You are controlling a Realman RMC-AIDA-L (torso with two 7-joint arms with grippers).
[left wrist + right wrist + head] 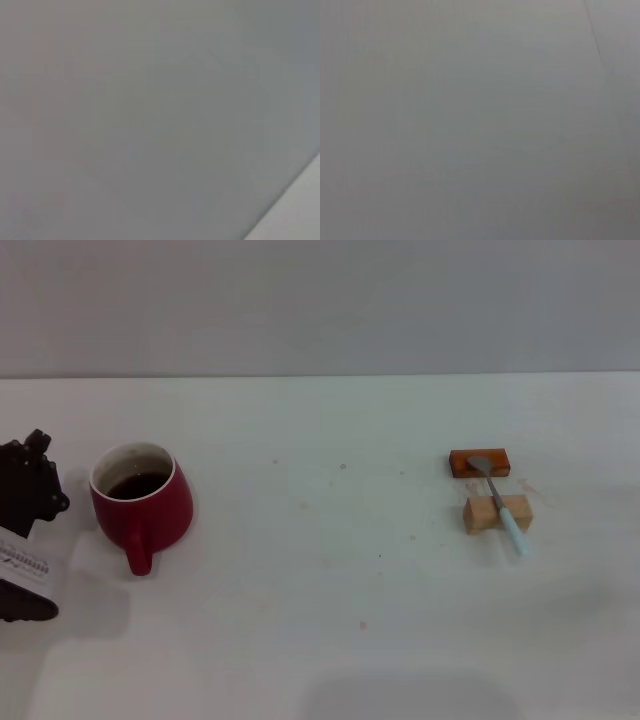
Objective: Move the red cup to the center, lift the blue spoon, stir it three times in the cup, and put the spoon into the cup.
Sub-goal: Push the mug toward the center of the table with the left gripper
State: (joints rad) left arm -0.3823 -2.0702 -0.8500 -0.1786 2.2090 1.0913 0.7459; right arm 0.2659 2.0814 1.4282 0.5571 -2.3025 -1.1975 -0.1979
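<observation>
The red cup [142, 503] stands upright on the white table at the left, its handle pointing toward me and dark liquid inside. The blue spoon [500, 504] lies at the right, its grey bowl resting on an orange-brown block [480, 462] and its pale blue handle across a tan wooden block [497, 513]. My left gripper [28, 495] is at the far left edge of the head view, just left of the cup and apart from it. My right gripper is out of view. Both wrist views show only a plain grey surface.
The white table [330, 590] stretches between the cup and the spoon. A grey wall runs along the table's far edge. The left arm's silver wrist housing has print on it.
</observation>
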